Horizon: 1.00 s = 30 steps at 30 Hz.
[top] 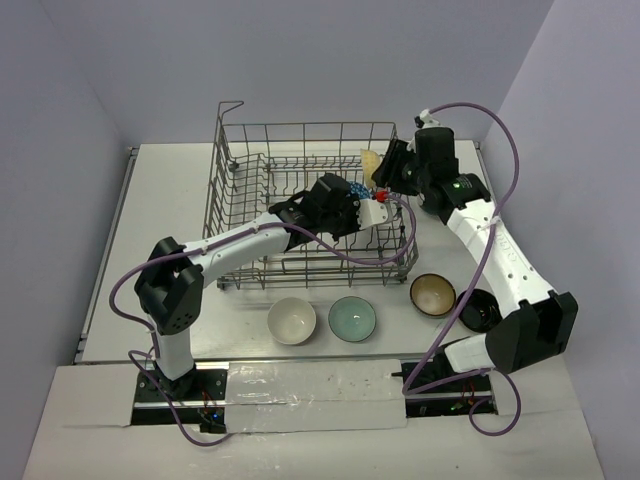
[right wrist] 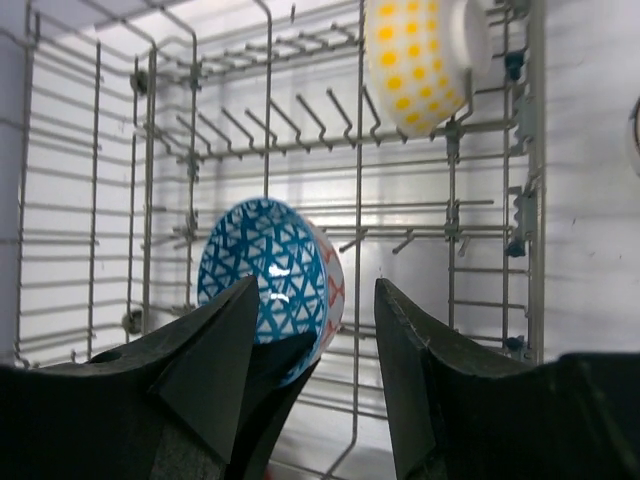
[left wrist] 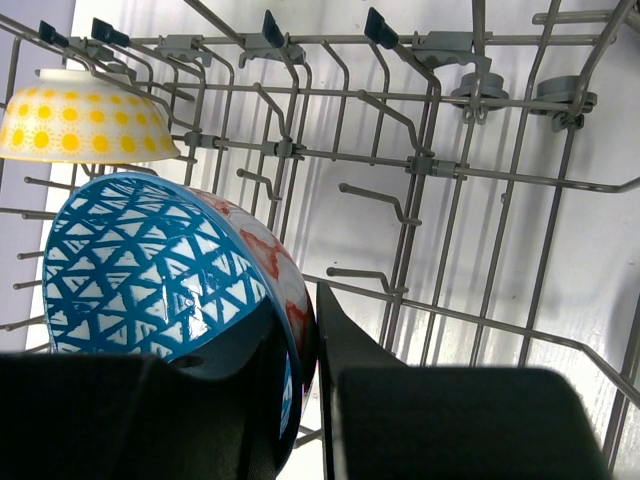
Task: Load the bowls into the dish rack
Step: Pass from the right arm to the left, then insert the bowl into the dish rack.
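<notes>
My left gripper (top: pixel 350 207) is inside the dish rack (top: pixel 300 128), shut on the rim of a bowl with a blue triangle pattern inside and red pattern outside (top: pixel 368 192). In the left wrist view the bowl (left wrist: pixel 150 270) is tilted on edge among the tines, gripped by my left gripper (left wrist: pixel 312 370). My right gripper (top: pixel 392 168) is open over the rack's right side, holding nothing. In the right wrist view it (right wrist: pixel 318 290) frames the same bowl (right wrist: pixel 262 268). A cream bowl with yellow dots (left wrist: pixel 85 120) stands in the rack's far corner (right wrist: pixel 415 55).
Several bowls sit on the table in front of the rack: a white one (top: pixel 291 320), a pale green one (top: pixel 352 319), a tan one (top: pixel 432 293) and a black one (top: pixel 482 310) partly behind the right arm. Rack tines (left wrist: pixel 420 165) surround the left gripper.
</notes>
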Motion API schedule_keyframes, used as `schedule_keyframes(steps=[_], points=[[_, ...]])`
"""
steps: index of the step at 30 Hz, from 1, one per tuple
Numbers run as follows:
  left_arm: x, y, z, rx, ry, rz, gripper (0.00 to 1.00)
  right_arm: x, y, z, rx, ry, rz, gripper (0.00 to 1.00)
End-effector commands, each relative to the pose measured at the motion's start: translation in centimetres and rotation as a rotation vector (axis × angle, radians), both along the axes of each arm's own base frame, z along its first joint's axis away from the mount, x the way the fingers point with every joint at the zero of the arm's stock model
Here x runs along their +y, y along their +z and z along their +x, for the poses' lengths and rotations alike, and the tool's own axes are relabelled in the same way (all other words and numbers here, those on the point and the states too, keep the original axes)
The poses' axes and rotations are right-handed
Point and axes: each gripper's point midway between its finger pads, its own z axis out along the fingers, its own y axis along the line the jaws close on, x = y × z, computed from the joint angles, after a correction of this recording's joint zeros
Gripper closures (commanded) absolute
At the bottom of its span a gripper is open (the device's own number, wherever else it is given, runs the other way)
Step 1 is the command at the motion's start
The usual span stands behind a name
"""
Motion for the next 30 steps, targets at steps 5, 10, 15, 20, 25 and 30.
schedule_keyframes(steps=[5, 10, 15, 20, 25, 30], points=[[-0.2, 6.0, 0.6, -0.092, 0.027, -0.112, 1.0, -4.2, 5.7, 2.0, -0.141, -0.232, 0.094, 0.41], [1.3, 7.1, 0.8, -0.074, 0.059, -0.135, 1.0, -7.1, 6.2, 1.8, -0.176, -0.327, 0.037, 0.41], [3.9, 11.3, 2.7, -0.014, 0.172, -0.297, 1.0, -8.9, 5.2, 0.7, -0.169, -0.361, -0.018, 0.41], [6.2, 17.4, 5.4, 0.026, 0.268, -0.542, 1.0, -8.9, 4.7, 0.1, -0.174, -0.353, -0.018, 0.4], [5.7, 21.0, 6.5, 0.242, 0.275, -0.801, 1.0, -8.7, 4.2, 0.0, -0.169, -0.347, -0.009, 0.4], [3.6, 23.3, 6.5, 0.484, 0.17, -1.064, 1.0, -8.4, 3.7, 0.2, -0.154, -0.332, -0.007, 0.4]])
